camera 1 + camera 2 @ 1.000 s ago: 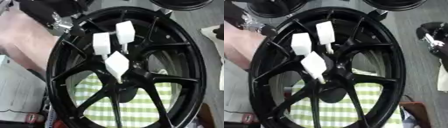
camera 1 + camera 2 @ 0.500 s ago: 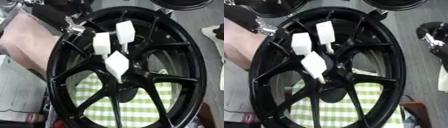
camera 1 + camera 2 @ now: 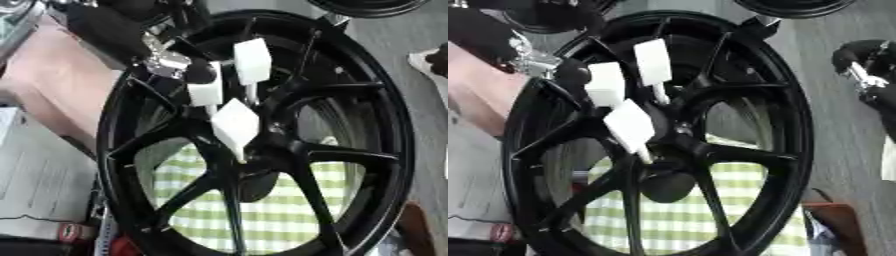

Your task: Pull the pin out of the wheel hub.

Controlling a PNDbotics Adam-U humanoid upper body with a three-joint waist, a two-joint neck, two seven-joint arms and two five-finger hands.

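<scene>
**Pins with white block heads sit in the hub as the left hand reaches in**

The three white-headed pins (image 3: pixel 235 125) stand around the centre of the black spoked wheel hub (image 3: pixel 262 150), mid-frame, over a green checked cloth (image 3: pixel 262 210). The black-and-silver left hand (image 3: pixel 171 57) hovers at upper left, beside the leftmost pin (image 3: pixel 206 91); its fingers cannot be made out. The right hand (image 3: pixel 866 75) shows at the right edge, its fingers likewise unclear. This looks like the approach step. Next, the left hand probably needs to close on that head and draw straight out.

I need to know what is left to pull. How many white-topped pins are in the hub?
3: upper pin, left pin beside the left hand, lower pin nearest the hub centre.
</scene>
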